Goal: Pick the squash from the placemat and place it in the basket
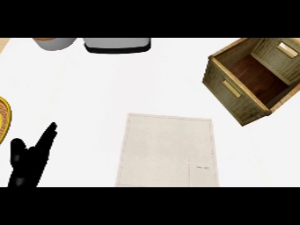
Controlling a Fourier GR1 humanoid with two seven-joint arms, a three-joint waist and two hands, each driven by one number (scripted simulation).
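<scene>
No squash in sight on the placemat (168, 149) or in the basket (259, 77) far right — left hand (27, 160) rests near left on the desk (107, 88), fingers straight and spread, holding nothing — next job: find it.

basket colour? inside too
Basket: tan-olive woven walls, dark brown floor inside. Shows in the head view, the only one.
</scene>
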